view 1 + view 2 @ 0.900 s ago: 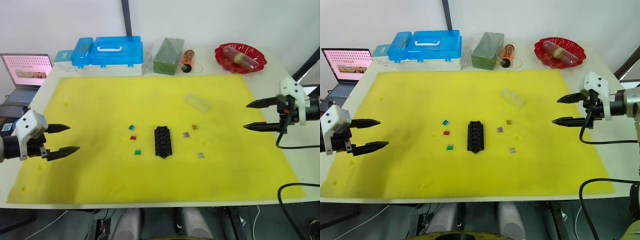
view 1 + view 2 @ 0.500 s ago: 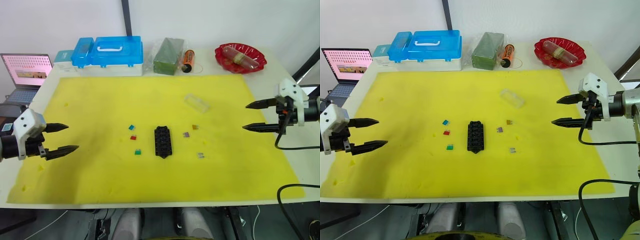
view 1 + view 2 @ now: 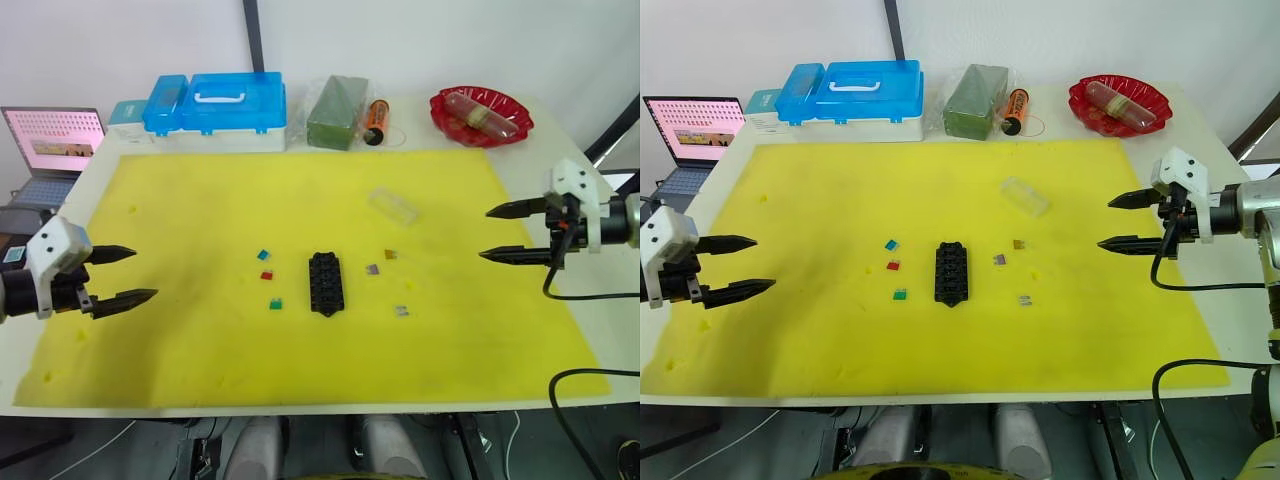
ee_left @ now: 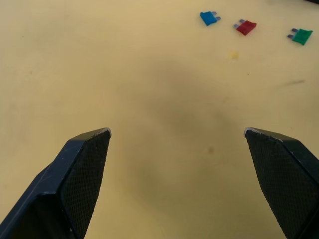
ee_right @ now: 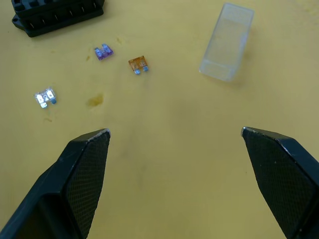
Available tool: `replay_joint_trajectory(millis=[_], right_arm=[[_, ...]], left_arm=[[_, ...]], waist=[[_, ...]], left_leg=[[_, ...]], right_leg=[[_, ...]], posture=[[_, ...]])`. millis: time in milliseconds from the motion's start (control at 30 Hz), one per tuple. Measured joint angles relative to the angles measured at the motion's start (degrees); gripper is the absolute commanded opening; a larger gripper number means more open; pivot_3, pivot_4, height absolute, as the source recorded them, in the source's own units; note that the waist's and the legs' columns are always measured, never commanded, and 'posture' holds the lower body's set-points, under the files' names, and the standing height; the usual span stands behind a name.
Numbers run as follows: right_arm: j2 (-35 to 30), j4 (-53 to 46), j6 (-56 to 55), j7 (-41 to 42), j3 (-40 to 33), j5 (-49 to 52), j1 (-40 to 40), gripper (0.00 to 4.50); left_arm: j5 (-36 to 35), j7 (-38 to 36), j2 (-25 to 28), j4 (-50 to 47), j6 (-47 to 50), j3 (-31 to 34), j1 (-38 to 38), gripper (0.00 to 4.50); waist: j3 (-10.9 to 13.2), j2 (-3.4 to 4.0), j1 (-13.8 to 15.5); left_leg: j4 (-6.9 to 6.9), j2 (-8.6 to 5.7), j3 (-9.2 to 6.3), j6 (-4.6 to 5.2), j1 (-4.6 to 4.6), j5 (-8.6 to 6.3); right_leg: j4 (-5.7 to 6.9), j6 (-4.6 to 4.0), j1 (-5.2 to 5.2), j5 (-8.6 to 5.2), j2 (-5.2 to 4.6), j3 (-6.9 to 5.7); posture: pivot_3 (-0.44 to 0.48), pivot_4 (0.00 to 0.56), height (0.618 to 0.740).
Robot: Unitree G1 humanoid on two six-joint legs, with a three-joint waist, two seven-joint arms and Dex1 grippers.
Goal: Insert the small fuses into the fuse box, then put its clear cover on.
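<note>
Nearest, at the two sides of the yellow mat (image 3: 200, 200), the grippers hang just above its edges with nothing in them: the left gripper (image 3: 130, 275) over the left margin with its fingers spread wide, and the right gripper (image 3: 503, 232) over the right margin, likewise spread wide, both pointing inward toward the middle. Between them, near the centre of the mat, lies the fuse box (image 3: 326, 283), a black block lying flat with its long side running near to far. The small fuses lie loose around it, none touching it: on its left a green fuse (image 3: 275, 304), a red fuse (image 3: 267, 275) and a blue fuse (image 3: 263, 255) in a short line (the left wrist view shows the same three, well ahead of the fingertips); on its right a grey fuse (image 3: 401, 311), a purple fuse (image 3: 372, 269) and an orange fuse (image 3: 390, 254). Farther back and to the right, the clear cover (image 3: 393, 207) lies on the mat, apart from the box. Beyond the mat, along the far edge of the table, stand blue-lidded storage boxes (image 3: 215, 103), a green block in a clear bag (image 3: 337, 112), an orange cylinder (image 3: 376, 120) and a red dish (image 3: 480, 115).
</note>
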Motion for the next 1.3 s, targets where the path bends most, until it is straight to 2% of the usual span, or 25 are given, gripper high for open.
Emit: replay_joint_trajectory(millis=[267,433,633,733,833,967,1300], right_arm=[[3.19,-4.94,1.93,-4.70,-1.39,1.32,1.65,4.48],[5.59,-17.58,7.68,-8.97,-2.67,4.61,5.06,4.48],[8.40,-33.63,16.05,-13.36,-0.73,8.75,7.08,4.48],[10.01,-38.97,18.22,-14.82,1.50,10.01,6.86,4.50],[12.45,-42.71,20.10,-16.45,3.89,11.06,6.52,4.50],[13.86,-44.11,21.41,-18.76,5.41,11.22,5.53,4.50],[15.28,-46.63,24.15,-22.72,6.33,12.39,4.31,4.50]], left_arm=[[-0.10,0.36,-0.63,1.04,2.43,-1.89,-3.10,4.50],[-1.72,1.29,-0.98,2.04,10.26,-4.84,-6.12,4.50],[-8.75,0.23,-3.12,-0.80,24.78,-9.93,-8.60,4.50],[-11.31,0.64,-4.35,-0.96,30.63,-11.38,-11.65,3.90],[-13.84,2.61,-7.52,-0.80,35.96,-12.94,-15.40,2.88],[-14.80,7.41,-12.67,4.72,41.94,-13.18,-22.89,2.88],[-14.98,14.84,-20.99,19.42,53.21,-14.47,-34.70,2.88]], waist=[[0.00,0.00,0.02],[0.00,0.00,0.04],[-0.01,-0.04,0.09],[-0.01,-0.06,0.26],[-0.02,-0.09,0.28],[-0.02,-0.13,0.42],[-0.05,-0.17,0.16]], left_leg=[[0.02,0.00,-0.01,0.00,0.01,0.00],[0.00,0.00,-0.04,0.00,0.00,0.00],[0.06,0.00,-0.10,0.00,0.00,0.00],[0.07,-0.02,-0.13,0.00,0.00,0.00],[0.14,-0.03,-0.21,0.00,-0.03,0.00],[0.22,-0.05,-0.30,0.00,-0.05,0.00],[0.25,-0.07,-0.33,0.00,-0.06,0.00]], right_leg=[[0.04,0.01,0.00,0.01,0.02,0.00],[0.05,0.02,0.01,0.01,0.02,-0.01],[0.09,0.02,0.02,0.01,0.03,-0.03],[0.09,0.03,0.05,0.01,0.03,-0.04],[0.09,0.03,0.09,0.01,0.03,-0.08],[0.12,0.03,0.10,0.01,0.05,-0.16],[0.15,0.07,0.11,0.04,0.05,-0.16]], posture=[[0.000,0.150,0.740],[0.000,0.150,0.740],[0.000,0.150,0.740],[0.000,0.150,0.740],[0.000,0.150,0.740],[0.000,0.150,0.740],[0.000,0.150,0.740]])
